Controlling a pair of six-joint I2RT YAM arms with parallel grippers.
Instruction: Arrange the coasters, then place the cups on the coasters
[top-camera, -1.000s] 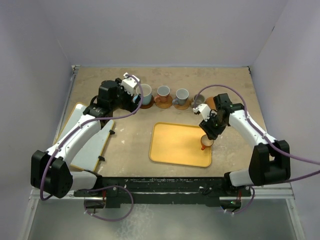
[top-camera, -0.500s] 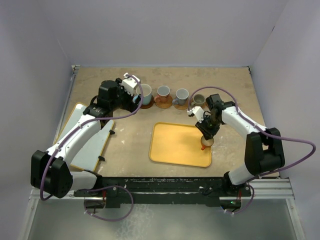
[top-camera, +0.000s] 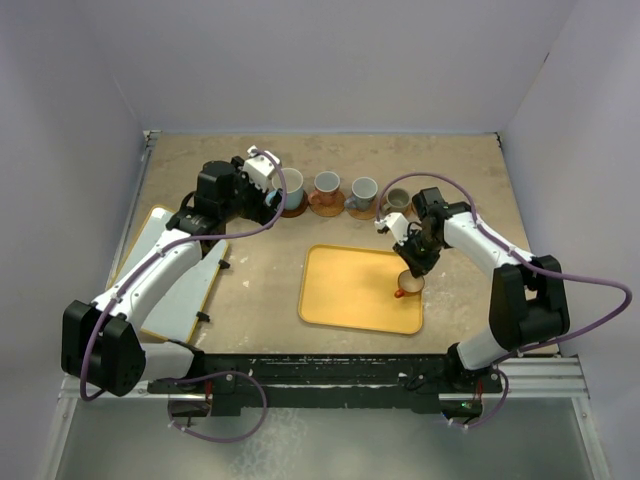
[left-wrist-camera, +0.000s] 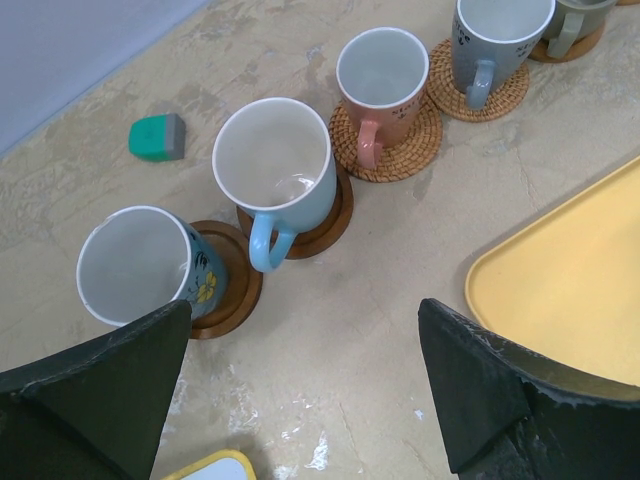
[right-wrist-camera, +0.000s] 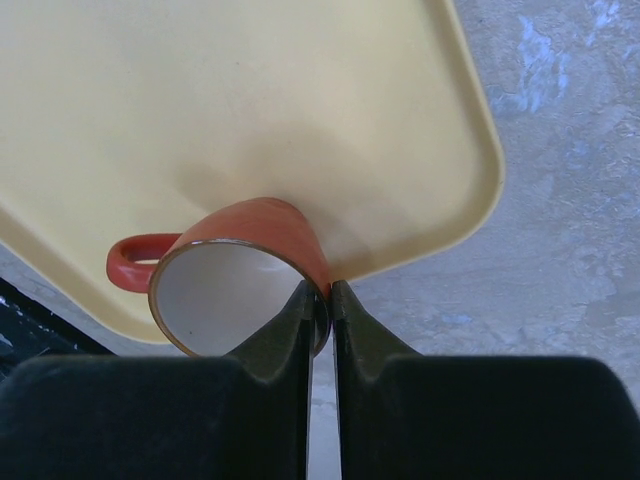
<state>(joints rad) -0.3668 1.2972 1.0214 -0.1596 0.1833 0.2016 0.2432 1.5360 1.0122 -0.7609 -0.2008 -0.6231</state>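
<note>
Orange cup (right-wrist-camera: 235, 270), rim nipped inside right pincer (right-wrist-camera: 320, 296), at yellow tray (right-wrist-camera: 200, 100) corner

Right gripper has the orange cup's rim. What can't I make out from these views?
Top view: right gripper covers the orange cup's far rim; whether it sits flat on the tray is unclear.
Top view: left arm hides the leftmost blue cup.
Left wrist view: small grey cup cut off by the top edge.
Top view: right arm covers the spot beside it; a free coaster cannot be confirmed.

You work in a lab test cell: plain panels (top-camera: 330, 70) box the tabletop (top-camera: 260, 270), left arm (top-camera: 160, 265) and right arm (top-camera: 480, 240) bolted to a rail (top-camera: 330, 368).
</note>
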